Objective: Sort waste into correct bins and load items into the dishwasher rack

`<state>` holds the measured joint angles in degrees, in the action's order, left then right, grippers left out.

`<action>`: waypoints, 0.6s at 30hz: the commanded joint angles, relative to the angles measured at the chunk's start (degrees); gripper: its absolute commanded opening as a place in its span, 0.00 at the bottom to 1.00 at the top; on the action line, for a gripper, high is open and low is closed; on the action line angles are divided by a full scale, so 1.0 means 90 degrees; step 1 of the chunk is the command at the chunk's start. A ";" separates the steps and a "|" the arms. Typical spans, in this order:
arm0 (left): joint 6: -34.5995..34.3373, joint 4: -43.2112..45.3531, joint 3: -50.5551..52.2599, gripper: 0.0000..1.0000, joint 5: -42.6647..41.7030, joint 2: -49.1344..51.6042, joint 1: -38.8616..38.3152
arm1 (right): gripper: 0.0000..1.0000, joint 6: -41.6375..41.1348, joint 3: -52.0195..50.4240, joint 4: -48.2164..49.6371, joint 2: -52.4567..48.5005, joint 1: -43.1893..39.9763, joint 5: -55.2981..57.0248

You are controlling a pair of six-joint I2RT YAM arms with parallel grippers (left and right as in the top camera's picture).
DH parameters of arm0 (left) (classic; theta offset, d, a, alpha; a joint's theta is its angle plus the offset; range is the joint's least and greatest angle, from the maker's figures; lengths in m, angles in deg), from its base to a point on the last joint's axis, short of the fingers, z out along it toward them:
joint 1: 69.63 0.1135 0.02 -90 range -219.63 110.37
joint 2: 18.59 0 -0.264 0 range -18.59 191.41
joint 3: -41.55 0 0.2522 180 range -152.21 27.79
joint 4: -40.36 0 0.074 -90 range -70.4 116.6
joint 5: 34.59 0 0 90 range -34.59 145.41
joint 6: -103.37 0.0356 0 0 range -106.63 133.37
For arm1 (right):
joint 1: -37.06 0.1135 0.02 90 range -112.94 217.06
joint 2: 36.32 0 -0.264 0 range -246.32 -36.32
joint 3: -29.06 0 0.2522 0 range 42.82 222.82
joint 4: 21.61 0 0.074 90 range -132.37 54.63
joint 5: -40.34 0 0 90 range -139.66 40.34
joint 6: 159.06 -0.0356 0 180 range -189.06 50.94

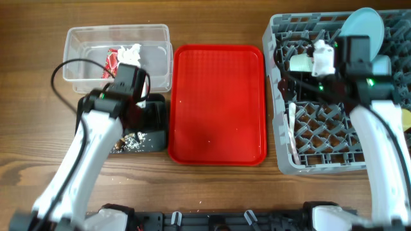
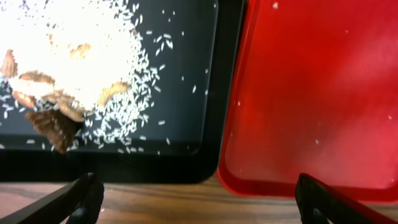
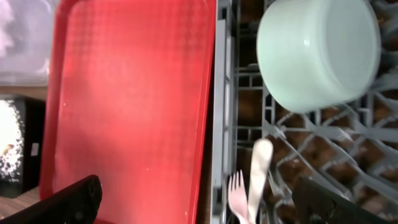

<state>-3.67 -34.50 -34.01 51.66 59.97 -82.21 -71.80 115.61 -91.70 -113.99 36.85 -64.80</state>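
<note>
The clear tub (image 1: 83, 77) at the back left holds the red wrapper (image 1: 114, 59) and white tissue (image 1: 130, 52). The black tray (image 1: 154, 138) in front of it holds food scraps (image 1: 131, 140), seen close in the left wrist view (image 2: 68, 68). My left gripper (image 2: 199, 202) is open and empty above the tray's front edge (image 2: 186, 62). The grey rack (image 1: 321, 160) holds the light blue plate (image 1: 363, 25), pale green bowl (image 3: 317, 53), pink fork (image 3: 236, 196) and white spoon (image 3: 260, 174). My right gripper (image 3: 205, 205) is open and empty above the rack's left edge (image 3: 273, 130).
The flat red tray (image 1: 218, 102) lies between the black tray and the rack, with a few rice grains on it (image 2: 317, 87). A sliver of yellow (image 1: 406, 119) shows at the rack's right edge. Bare wood runs along the table's front.
</note>
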 commanded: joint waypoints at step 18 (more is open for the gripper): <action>-0.0024 0.1090 0.1678 1.00 0.0359 -0.5418 -0.0049 | 1.00 0.0121 -0.2771 0.0969 0.4265 -0.0017 0.0534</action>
<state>-3.69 -24.73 -19.39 54.09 11.71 -82.43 -71.35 91.00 -82.94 -74.38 36.85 -60.97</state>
